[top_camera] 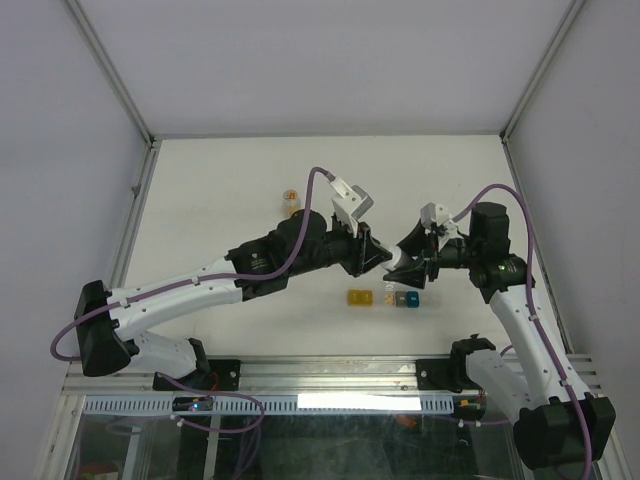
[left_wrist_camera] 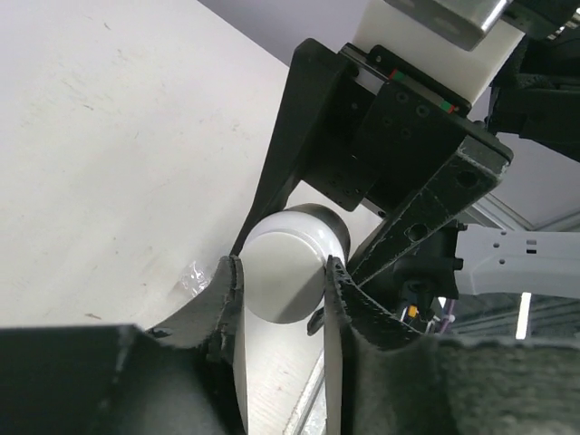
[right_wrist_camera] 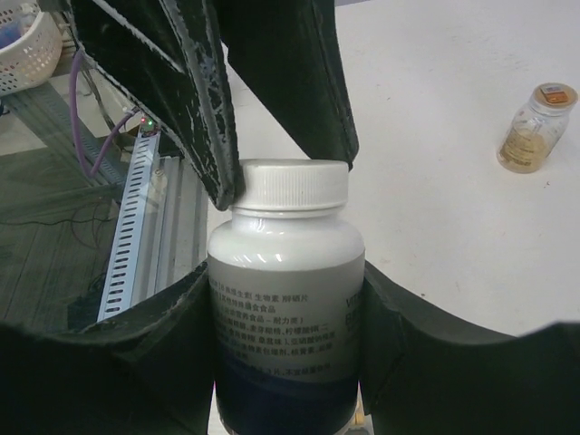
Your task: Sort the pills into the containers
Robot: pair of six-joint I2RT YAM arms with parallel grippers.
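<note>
A white pill bottle (right_wrist_camera: 286,299) with a printed label and a blue base stands between my right gripper's (right_wrist_camera: 286,308) jaws, which are shut on its body. Its white ribbed cap (right_wrist_camera: 294,186) is clamped by my left gripper (left_wrist_camera: 283,272), which is shut on the cap from the side. In the top view both grippers meet above the table, left gripper (top_camera: 378,255) against right gripper (top_camera: 405,262), and the bottle shows between them. Just below them the containers lie in a short row: yellow (top_camera: 358,298), clear (top_camera: 388,296), grey, blue-teal (top_camera: 407,298). Yellowish pills show in the clear container.
A small amber bottle (top_camera: 290,200) with an orange lid stands alone behind the left arm, and shows again in the right wrist view (right_wrist_camera: 535,127). The table's near edge with its metal rail (right_wrist_camera: 131,236) runs well in front of the grippers. A white basket (right_wrist_camera: 23,54) sits off the table.
</note>
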